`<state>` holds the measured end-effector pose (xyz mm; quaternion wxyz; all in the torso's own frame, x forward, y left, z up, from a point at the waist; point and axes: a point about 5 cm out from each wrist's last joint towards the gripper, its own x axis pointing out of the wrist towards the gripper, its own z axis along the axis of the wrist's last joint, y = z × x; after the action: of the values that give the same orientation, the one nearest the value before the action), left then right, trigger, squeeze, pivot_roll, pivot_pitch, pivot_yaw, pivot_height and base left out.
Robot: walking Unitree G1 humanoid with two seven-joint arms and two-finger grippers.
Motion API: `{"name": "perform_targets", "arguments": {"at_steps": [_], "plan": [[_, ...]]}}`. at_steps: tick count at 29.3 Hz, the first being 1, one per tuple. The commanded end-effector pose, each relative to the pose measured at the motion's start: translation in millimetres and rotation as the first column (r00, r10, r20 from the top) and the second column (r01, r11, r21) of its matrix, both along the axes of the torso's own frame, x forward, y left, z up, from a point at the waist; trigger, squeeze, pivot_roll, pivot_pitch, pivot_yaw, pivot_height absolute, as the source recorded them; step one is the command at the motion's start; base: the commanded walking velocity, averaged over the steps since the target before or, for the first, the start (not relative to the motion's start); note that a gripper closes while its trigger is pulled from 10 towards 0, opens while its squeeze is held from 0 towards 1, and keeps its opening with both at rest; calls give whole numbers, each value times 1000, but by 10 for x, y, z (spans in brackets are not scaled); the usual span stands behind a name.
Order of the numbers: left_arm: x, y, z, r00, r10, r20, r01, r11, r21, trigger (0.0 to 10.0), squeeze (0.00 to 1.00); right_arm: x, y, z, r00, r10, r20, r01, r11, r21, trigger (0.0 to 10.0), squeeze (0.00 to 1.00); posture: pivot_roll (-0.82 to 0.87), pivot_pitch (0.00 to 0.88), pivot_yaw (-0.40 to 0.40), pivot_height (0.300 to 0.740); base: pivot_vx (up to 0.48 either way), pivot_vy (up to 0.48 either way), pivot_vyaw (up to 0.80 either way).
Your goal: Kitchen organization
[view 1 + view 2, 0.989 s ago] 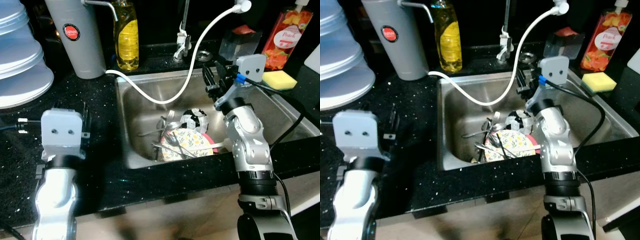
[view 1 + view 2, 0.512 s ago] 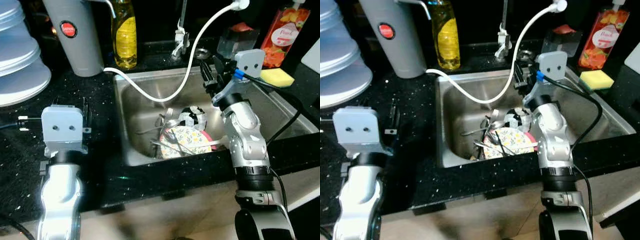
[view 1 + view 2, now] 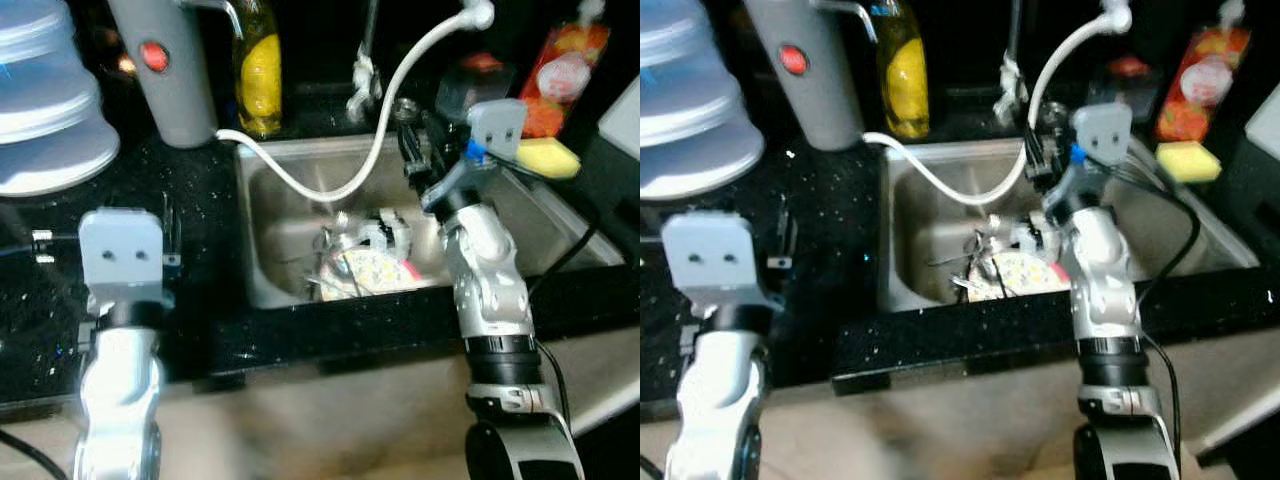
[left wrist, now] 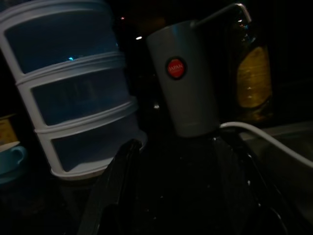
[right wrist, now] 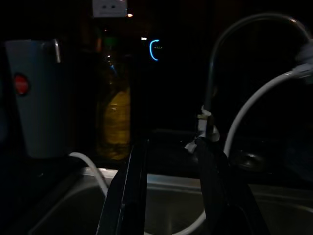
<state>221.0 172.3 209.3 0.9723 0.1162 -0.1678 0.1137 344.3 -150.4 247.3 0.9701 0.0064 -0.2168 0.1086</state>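
L→R across the counter: the stacked white containers [image 3: 50, 110] sit far left on the black counter [image 3: 200, 230], then the grey dispenser [image 3: 170, 70] w/ the red badge, and the yellow bottle [image 3: 262, 75] just beside it.

The left gripper [image 4: 181, 196] hovers over the counter, well left of the sink [image 3: 280, 210]; its fingers are spread wide w/ nothing btwn them, pointing toward the dispenser.

In the sink basin is the dish pile: the floral plate [image 3: 365, 272] w/ cutlery [image 3: 335, 255] lying across it, handles running roughly left-right. A white hose [image 3: 340, 185] drapes in from the dispenser side.

The right gripper [image 3: 418, 150] hangs above the sink's back-right area, near the tap [image 3: 362, 75]. Its fingers are parted and hold nothing.

Key relation: the dishes lie below and slightly left of the right gripper, toward the robot, so the right arm's clearly nearer. Judgement: it'd need to drop down and pull back, w/ the hose close by as a snag risk.

Far right are the yellow sponge [image 3: 545, 157] and a red-orange bottle [image 3: 560, 80].
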Motion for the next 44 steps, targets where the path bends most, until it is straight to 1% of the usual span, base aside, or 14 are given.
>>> {"name": "perform_targets", "arguments": {"at_steps": [1, 26, 44], "plan": [[9, -4, -23, 1000, 1, -9, -1, 1000, -8, 10000, 0, 5, -3, -41, 1000, 2, -18, -1, 1000, 6, 10000, 0, 21, 0, -22, 740, -398, 0, 0], [31, 3, -23, 1000, -1, -10, 1, 1000, -7, 10000, 0, -7, 3, -75, 1000, 0, -28, 0, 1000, 17, 10000, 0, 18, 0, -13, 740, -423, 0, 0], [63, -21, -42, 1000, -16, -21, 16, 1000, -13, 10000, 0, -10, -5, -78, 1000, -4, -29, 5, 1000, 20, 10000, 0, 9, 0, -7, 740, 0, 0, 0]]}}
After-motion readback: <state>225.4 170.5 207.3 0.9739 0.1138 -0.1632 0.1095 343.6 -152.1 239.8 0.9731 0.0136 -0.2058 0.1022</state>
